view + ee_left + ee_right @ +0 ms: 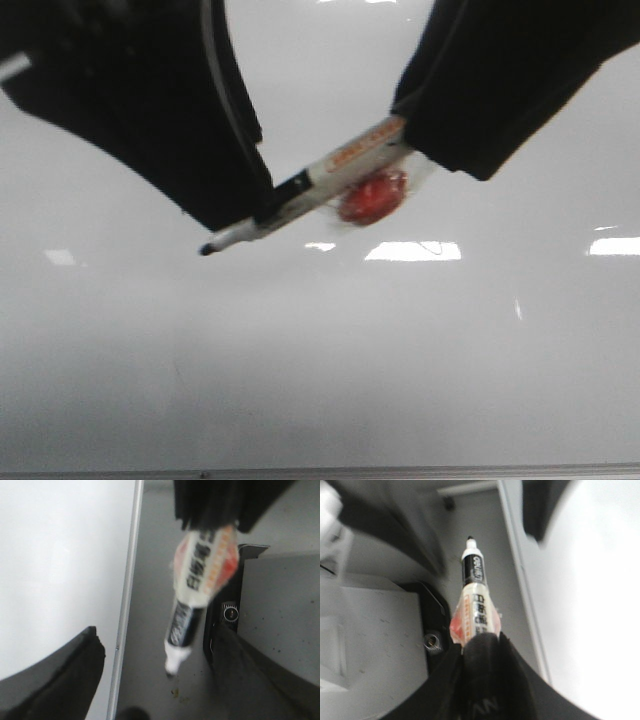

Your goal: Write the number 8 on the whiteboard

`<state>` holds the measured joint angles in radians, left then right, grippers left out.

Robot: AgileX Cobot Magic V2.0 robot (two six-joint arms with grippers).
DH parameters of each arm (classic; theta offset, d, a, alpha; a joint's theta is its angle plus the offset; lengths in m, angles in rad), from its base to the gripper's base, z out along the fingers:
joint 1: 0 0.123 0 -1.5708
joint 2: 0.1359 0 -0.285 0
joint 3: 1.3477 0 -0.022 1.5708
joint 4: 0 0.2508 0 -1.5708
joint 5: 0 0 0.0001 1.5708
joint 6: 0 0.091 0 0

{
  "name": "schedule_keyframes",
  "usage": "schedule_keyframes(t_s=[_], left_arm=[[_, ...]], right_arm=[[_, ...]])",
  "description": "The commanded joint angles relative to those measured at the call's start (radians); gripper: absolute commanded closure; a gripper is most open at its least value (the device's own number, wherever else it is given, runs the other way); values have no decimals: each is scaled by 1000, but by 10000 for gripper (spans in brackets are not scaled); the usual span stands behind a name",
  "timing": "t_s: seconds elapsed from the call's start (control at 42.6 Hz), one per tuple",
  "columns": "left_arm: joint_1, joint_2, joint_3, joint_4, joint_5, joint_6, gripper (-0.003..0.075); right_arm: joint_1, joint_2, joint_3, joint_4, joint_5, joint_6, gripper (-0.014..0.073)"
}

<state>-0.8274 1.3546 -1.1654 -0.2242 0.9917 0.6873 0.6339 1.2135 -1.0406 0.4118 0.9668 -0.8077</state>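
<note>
While right tool (480,647) clenches marker (300,190) over whiteboard (320,370), tip angled down, left tool (155,675) released.

Right hand (479,647) clamped; left hand (150,670) seemingly open.

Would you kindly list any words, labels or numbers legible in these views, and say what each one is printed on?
Orange lettering on the white barrel of the marker pen: too blurred to read.
Black characters on the marker's label, in both wrist views: blurred, not legible.
White print on the marker's black band: too small to read.
"AN", part of a pale embossed word on the black right gripper; the rest is cut off.
The glossy pale grey whiteboard: no writing visible.
</note>
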Motion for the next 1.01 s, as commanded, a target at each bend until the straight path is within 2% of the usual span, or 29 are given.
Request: schedule_keyframes(t_s=[0.0, 0.094, 0.164, 0.211, 0.258, 0.329, 0.658, 0.987], left_arm=[[45, -109, -2, -22, -39, -43, 240], [152, -209, 55, -22, -73, -92, 240], [258, -288, 106, -31, -112, -176, 241], [320, -332, 139, -58, -138, -208, 248], [368, -364, 161, -100, -179, -208, 250], [402, -384, 170, -121, -218, -208, 250], [402, -382, 170, -128, -230, -208, 250], [402, -382, 170, -128, -230, -208, 250]], right_arm=[[-3, -64, -30, -165, -30, 157, 660], [-37, -131, 4, -350, -54, 410, 662], [-127, -204, 89, -353, -185, 583, 662], [-184, -244, 159, -302, -313, 669, 662], [-205, -267, 204, -253, -398, 676, 662], [-199, -265, 212, -237, -430, 673, 662], [-198, -252, 205, -235, -598, 669, 662], [-199, -115, 55, -271, -522, 669, 662]])
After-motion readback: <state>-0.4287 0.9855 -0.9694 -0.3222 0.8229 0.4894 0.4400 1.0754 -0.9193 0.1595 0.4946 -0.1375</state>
